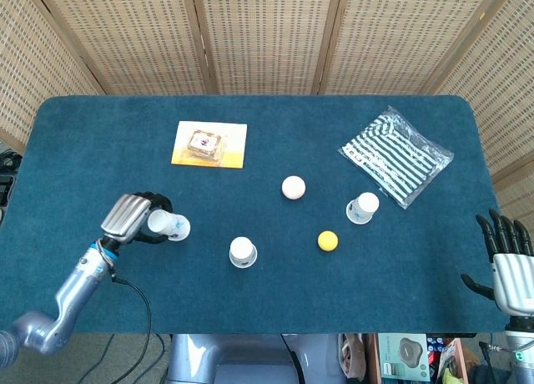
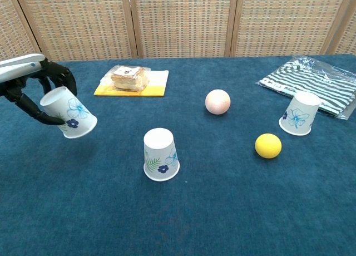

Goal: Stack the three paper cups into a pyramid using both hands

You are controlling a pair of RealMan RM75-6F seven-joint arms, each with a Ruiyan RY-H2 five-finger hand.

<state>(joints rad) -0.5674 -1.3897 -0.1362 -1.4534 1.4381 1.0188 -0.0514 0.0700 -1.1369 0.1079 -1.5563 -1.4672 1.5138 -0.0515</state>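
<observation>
My left hand [image 1: 132, 218] [image 2: 30, 83] grips a flowered paper cup [image 1: 168, 225] [image 2: 69, 112] and holds it tilted above the table, left of centre. A second cup [image 1: 242, 251] [image 2: 161, 154] stands upside down in the middle near the front. The third cup [image 1: 362, 207] [image 2: 299, 113] stands upside down to the right, beside the striped bag. My right hand [image 1: 506, 262] hangs off the table's right front corner, fingers spread, holding nothing; the chest view does not show it.
A pink ball [image 1: 293, 187] [image 2: 217, 101] and a yellow ball [image 1: 328, 240] [image 2: 268, 145] lie between the two standing cups. A wrapped sandwich on a yellow sheet [image 1: 209, 144] [image 2: 130, 80] sits at the back left. A striped bag [image 1: 395, 155] [image 2: 311, 78] lies at the back right.
</observation>
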